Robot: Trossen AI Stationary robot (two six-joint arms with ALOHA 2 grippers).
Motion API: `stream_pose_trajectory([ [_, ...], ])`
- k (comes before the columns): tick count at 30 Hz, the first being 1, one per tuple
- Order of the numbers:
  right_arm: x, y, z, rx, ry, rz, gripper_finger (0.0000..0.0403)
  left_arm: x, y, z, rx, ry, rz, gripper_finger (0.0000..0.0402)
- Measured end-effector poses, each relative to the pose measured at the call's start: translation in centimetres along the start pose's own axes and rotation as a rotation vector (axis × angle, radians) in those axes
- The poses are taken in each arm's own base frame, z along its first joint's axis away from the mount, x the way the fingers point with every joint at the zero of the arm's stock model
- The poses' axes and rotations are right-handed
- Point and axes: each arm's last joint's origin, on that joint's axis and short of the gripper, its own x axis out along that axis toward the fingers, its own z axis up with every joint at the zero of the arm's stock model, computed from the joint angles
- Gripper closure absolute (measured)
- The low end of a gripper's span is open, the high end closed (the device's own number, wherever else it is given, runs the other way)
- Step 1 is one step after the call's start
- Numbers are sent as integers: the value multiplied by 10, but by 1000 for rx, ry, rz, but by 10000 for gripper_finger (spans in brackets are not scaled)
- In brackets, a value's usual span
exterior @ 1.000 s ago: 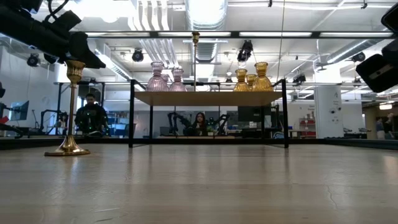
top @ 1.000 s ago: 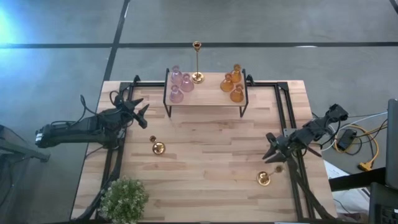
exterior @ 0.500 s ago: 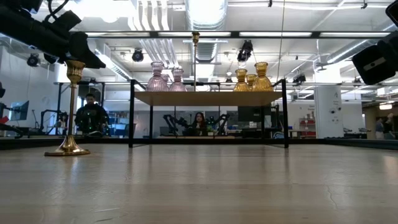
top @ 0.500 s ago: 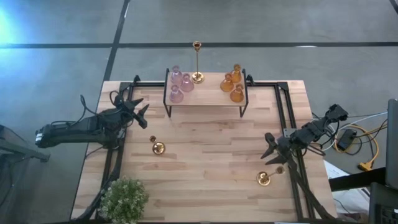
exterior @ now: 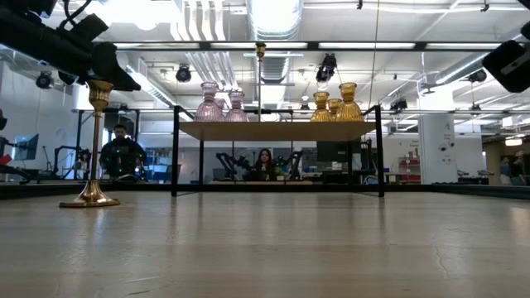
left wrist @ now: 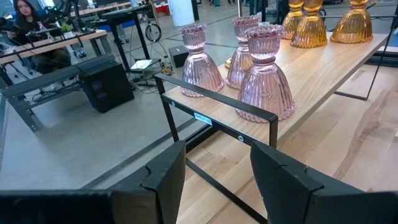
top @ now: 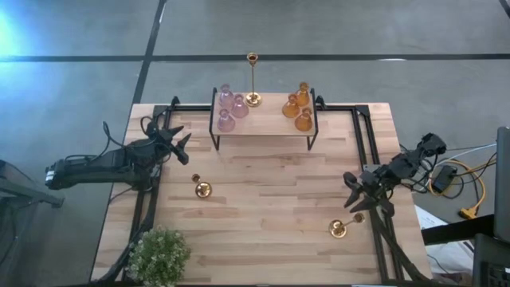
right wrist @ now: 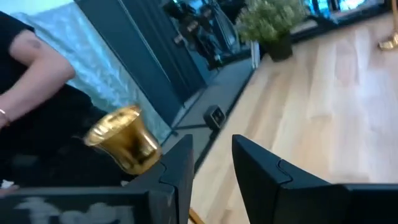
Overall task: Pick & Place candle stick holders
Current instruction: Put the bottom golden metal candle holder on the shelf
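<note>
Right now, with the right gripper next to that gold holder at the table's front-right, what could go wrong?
1. The gold candle stick holder stands by the table's front-right edge, just below the right gripper; it is tall on a small base, so a glancing finger could topple it or knock it off.
2. In the right wrist view its cup sits beside the open fingers, not between them; closing now would likely miss.
3. A person's arm shows beyond that corner.
</note>
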Motion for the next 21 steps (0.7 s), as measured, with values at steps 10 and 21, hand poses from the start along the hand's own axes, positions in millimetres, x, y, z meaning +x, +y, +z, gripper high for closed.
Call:
stream_pose_trajectory([
  [10,-22,3,4,98,183,-187,312,0,0,0,0,0,0,216],
  [21,-30,10,3,238,333,-77,312,0,0,0,0,0,0,216],
])
